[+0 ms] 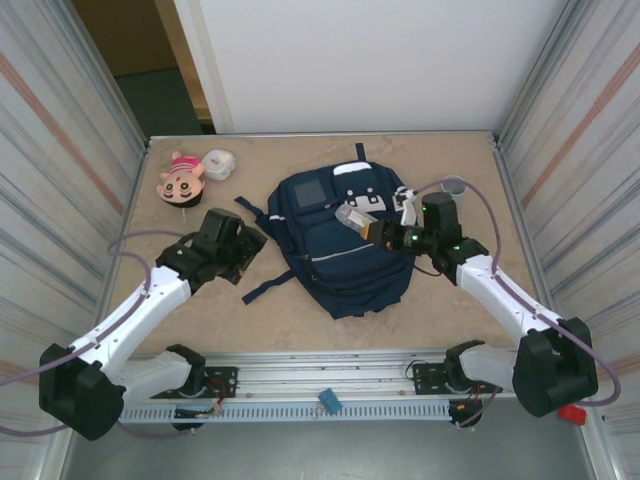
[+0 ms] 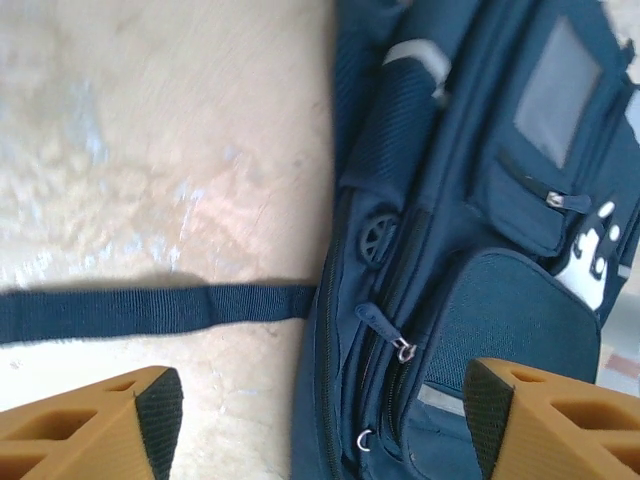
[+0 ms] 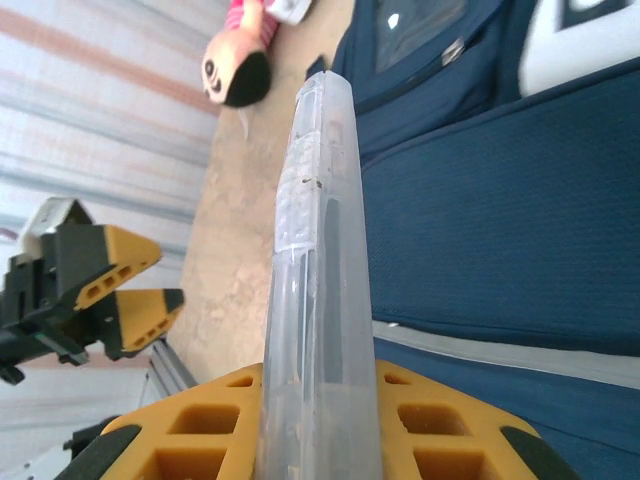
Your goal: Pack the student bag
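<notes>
Sand-coloured table (image 1: 180,325), ribbed metal walls (image 1: 60,150) on both sides, white panel behind.

Surroundings: a doll (image 1: 181,177) with a pink body lies in the far left corner, with a white container (image 1: 218,164) just beside it. Both are well apart from the bag. A small grey round item (image 1: 455,185) sits near the far right corner; I cannot tell what it is. One dark strap (image 2: 150,310) runs flat across the table from the bag's left side.

Task item: the student bag (image 1: 340,265) lies mid-table, front face up. Its long axis runs far to near, with the near end skewed slightly right. The carry handle points to the far edge, and the grey square patch (image 1: 312,190) is on the far left part of the front.

Arms:
- Left arm is stretched forward and inward. The left gripper (image 1: 240,250) hangs just off the bag's left edge, above the strap. Its fingers (image 2: 150,410) are spread wide with nothing between them.
- Right arm is bent inward over the bag's far right part. The right gripper (image 1: 385,230) pinches a clear case (image 3: 318,250) by one end. The case is long and transparent, and it sticks out leftward above the bag's front.
</notes>
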You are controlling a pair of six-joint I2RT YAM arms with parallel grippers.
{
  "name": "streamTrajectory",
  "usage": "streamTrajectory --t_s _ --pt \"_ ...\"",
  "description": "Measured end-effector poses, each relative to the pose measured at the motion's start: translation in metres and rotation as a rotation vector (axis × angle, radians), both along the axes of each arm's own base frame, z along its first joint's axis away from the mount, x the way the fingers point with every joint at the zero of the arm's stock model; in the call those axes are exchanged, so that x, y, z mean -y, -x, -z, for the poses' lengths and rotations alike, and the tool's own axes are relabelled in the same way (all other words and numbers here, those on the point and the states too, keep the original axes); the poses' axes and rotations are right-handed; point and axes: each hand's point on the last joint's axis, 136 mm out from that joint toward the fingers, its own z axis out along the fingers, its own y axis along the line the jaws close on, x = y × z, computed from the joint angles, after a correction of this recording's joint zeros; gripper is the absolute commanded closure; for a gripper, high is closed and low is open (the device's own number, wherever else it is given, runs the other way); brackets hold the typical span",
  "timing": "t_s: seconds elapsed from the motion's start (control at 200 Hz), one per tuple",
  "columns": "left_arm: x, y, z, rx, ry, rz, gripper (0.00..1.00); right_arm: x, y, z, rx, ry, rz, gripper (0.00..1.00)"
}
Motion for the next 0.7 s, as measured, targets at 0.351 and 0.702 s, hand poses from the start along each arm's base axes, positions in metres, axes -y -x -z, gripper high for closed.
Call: streamTrajectory --t_s 0.351,0.702 --pt "-0.016 -0.016 -0.057 0.289 -0.355 0.312 0.28 0.043 0.007 -0.001 -0.018 0.020 0.087 0.86" --pt "0.035 -0.020 -0.082 0.573 -0.589 0.920 0.31 0.105 0.012 0.021 -0.122 0.018 0.282 0.86"
